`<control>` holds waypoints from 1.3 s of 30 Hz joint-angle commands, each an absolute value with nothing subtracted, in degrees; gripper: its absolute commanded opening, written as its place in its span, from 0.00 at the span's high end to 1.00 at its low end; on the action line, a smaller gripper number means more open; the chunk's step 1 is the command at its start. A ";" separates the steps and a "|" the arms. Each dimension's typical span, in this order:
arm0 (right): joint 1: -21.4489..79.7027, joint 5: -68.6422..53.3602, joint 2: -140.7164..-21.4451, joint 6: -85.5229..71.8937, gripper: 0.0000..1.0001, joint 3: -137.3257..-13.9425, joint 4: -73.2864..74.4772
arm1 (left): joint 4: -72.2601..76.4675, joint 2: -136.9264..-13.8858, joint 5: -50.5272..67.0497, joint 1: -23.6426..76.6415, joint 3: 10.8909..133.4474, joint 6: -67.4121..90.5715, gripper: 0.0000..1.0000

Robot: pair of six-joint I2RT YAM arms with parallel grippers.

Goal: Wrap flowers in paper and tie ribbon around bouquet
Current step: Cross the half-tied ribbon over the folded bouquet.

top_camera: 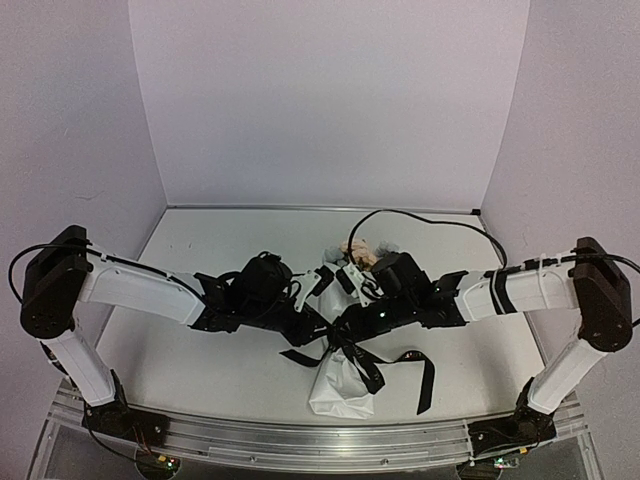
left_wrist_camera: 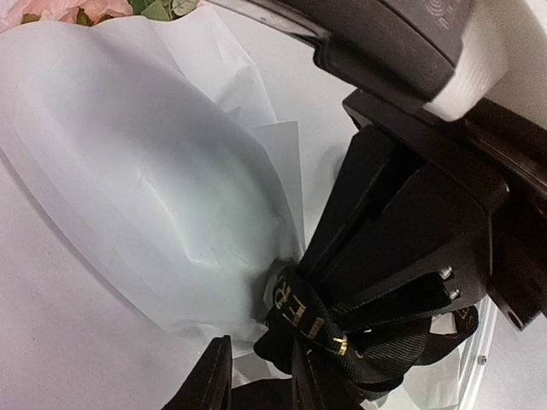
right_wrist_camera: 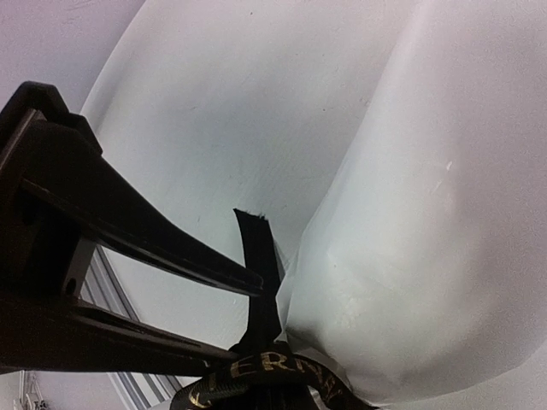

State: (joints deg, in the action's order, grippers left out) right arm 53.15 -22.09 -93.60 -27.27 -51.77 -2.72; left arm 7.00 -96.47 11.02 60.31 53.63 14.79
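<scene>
The bouquet (top_camera: 338, 388) lies near the middle of the bench (top_camera: 200, 370), close to the near edge. In the overhead view its pointed end is toward 6 o'clock and its wide end toward 12. The flowers (top_camera: 365, 250) show at the wide end as peach-cream blooms with a little green.

The white paper (left_wrist_camera: 154, 188) is lightly crinkled and lies in overlapping sheets. It narrows to a waist where the black ribbon (left_wrist_camera: 312, 323), printed with pale lettering, is knotted around it. From the knot one long tail trails over the bench toward 4 o'clock and a shorter one toward 8 o'clock.

The arms reach in from 9 and 3 o'clock and meet over that waist. The right hand (right_wrist_camera: 246, 320) has its fingers pressed together, pinching the ribbon right at the knot. A short cut end of ribbon stands up beside the upper fingertip.

The left hand (top_camera: 308, 318) sits just at 9 o'clock of the knot. Two dark fingers show at the bottom edge of its own camera with a gap between them, so the hand is spread.

A black cable (top_camera: 420, 215) loops across the bench at 1 o'clock of the flowers.
</scene>
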 commanded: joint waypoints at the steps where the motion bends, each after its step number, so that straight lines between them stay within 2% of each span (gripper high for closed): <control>1: 52.82 -22.26 -93.60 -27.65 1.00 -50.96 -8.14 | 9.07 -95.44 13.63 60.47 55.05 13.54 0.72; 9: 52.51 -23.68 -93.95 -29.04 1.00 -50.06 -10.76 | 9.25 -96.68 14.31 60.50 55.72 13.45 0.72; 13: 52.51 -24.09 -93.94 -29.34 1.00 -49.91 -11.08 | 9.76 -96.95 14.57 60.50 55.85 13.67 0.82; 17: 52.52 -24.26 -93.57 -29.60 1.00 -49.36 -11.16 | 9.95 -97.15 14.40 60.49 55.95 13.87 0.97; 20: 52.52 -24.21 -93.06 -29.70 0.97 -48.83 -11.08 | 10.90 -96.82 14.03 60.48 55.59 14.30 1.00; 24: 52.48 -23.56 -91.89 -30.23 0.89 -48.10 -10.76 | 12.53 -95.62 13.65 60.55 54.65 14.91 1.00; 28: 52.52 -22.00 -89.43 -30.28 0.72 -46.80 -9.21 | 13.37 -94.77 13.48 60.56 54.07 15.27 1.00; 39: 52.52 -16.73 -80.54 -26.10 0.51 -45.27 5.49 | 13.28 -94.95 12.68 60.65 54.49 16.17 1.00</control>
State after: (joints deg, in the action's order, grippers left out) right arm 52.23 -19.98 -84.06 -28.50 -45.58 -1.80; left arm 10.62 -96.79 13.33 60.42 53.60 15.41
